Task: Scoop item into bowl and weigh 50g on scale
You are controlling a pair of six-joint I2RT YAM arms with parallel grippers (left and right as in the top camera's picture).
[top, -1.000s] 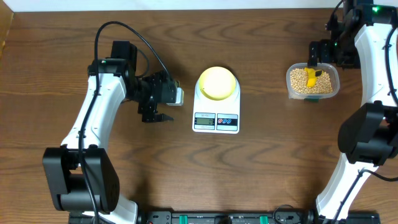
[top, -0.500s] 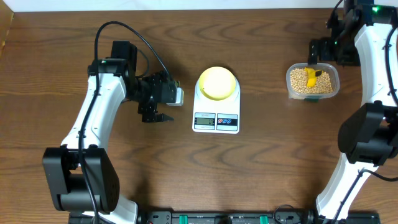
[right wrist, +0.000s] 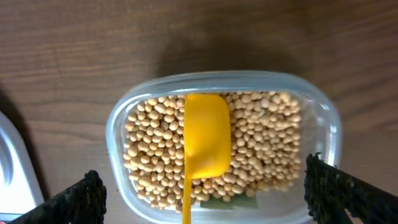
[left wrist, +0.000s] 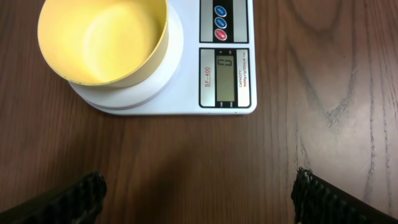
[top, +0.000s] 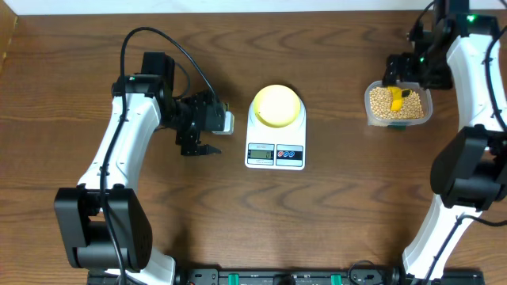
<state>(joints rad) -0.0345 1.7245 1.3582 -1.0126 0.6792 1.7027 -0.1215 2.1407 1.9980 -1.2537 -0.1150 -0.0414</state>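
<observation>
The pale yellow bowl (top: 276, 105) stands empty on the white scale (top: 276, 154); in the left wrist view the bowl (left wrist: 102, 40) and scale (left wrist: 227, 78) lie ahead of my left gripper (left wrist: 199, 199), which is open over bare table to their left. The tan beans (top: 384, 101) fill a clear container (top: 424, 111) at the right, and a yellow scoop (top: 398, 99) lies on them. My right gripper (top: 402, 70) hovers at the container's far edge. It is open, with its fingers (right wrist: 81, 199) wide on either side of the scoop (right wrist: 206, 143) and touching nothing.
The brown wooden table (top: 333, 222) carries only the scale and the container. The left arm's cable (top: 178, 47) loops over the table at the back left. The arm bases stand at the front corners.
My right gripper has shifted slightly left, over the bean container's far edge. The left arm, bowl and scale have not moved.
</observation>
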